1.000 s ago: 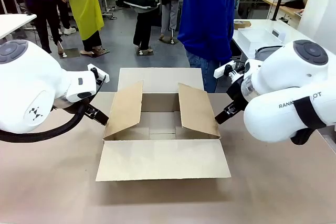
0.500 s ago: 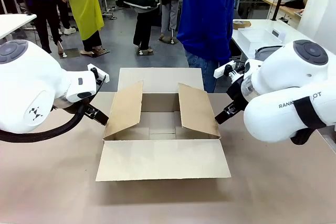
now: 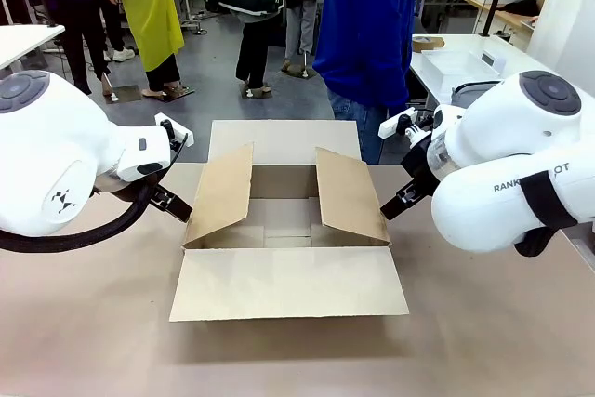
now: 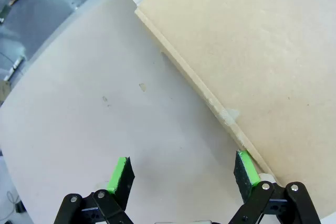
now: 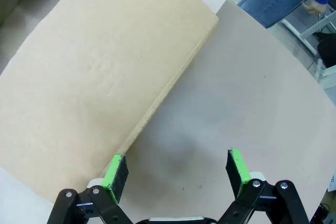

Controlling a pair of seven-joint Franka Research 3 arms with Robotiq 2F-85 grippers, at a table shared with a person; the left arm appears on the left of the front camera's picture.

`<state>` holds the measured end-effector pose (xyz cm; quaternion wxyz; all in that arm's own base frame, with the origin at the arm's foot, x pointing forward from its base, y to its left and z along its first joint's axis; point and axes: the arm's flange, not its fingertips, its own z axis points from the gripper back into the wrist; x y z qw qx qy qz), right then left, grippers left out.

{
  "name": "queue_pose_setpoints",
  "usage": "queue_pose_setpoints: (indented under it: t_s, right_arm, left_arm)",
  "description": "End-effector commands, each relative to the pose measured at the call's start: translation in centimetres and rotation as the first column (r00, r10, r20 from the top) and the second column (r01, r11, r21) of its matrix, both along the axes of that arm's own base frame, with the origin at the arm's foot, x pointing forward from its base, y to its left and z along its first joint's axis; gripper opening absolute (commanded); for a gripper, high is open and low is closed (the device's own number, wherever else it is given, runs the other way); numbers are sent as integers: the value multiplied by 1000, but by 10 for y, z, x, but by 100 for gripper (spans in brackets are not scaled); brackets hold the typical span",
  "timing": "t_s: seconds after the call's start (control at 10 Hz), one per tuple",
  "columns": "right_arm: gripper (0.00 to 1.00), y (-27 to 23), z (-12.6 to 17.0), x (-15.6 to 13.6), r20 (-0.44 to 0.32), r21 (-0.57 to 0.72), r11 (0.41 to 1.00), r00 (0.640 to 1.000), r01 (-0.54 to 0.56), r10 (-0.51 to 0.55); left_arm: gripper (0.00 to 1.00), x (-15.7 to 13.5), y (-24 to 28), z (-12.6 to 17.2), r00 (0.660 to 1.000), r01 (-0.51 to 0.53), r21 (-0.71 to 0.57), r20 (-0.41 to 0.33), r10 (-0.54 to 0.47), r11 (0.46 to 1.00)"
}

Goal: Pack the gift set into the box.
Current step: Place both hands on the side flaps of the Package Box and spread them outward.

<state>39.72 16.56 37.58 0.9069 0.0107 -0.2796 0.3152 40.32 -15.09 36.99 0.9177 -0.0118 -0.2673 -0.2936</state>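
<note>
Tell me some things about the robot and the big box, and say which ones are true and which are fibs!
1. The box is open on top. True.
2. The left pincer is squeezed shut on the box. False: it is open, beside the box.
3. The right pincer is open. True.
4. The box is full of toys. False: the part of its inside that shows is bare cardboard.
5. A person in a blue top stands on the far side of the box. True.
</note>
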Motion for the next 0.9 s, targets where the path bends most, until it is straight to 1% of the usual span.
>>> queue_pose_setpoints:
  t_s: [0.0,0.2,0.3,0.4,0.5,0.6,0.7,0.8]
  right_arm:
    - [100,0,0,0,0,0,1000,1000,0,0]
    - [100,0,0,0,0,0,1000,1000,0,0]
    - [100,-4,6,0,-14,-48,998,1000,27,-27]
    - [100,-14,21,-3,-24,-60,997,998,53,-55]
    - [100,-28,40,-9,-40,-63,996,997,63,-66]
    - [100,-47,61,-14,-39,-9,998,997,61,-61]
    - [100,-73,84,-21,-83,101,984,987,147,-139]
    - [100,-97,102,-32,-136,209,946,965,248,-223]
  left_arm:
    - [100,0,0,0,1000,1,0,1,-1,1000]
    - [100,0,0,0,1000,0,0,0,0,1000]
    - [100,-2,10,7,999,41,36,-35,-40,999]
    - [100,-8,24,20,996,45,89,-82,-38,995]
    - [100,-18,39,43,992,70,15,-109,-68,997]
    - [100,-30,49,73,985,8,-80,-174,-22,997]
    - [100,-43,64,97,986,-78,-182,-158,50,980]
    - [100,-53,79,114,976,-87,-276,-215,27,957]
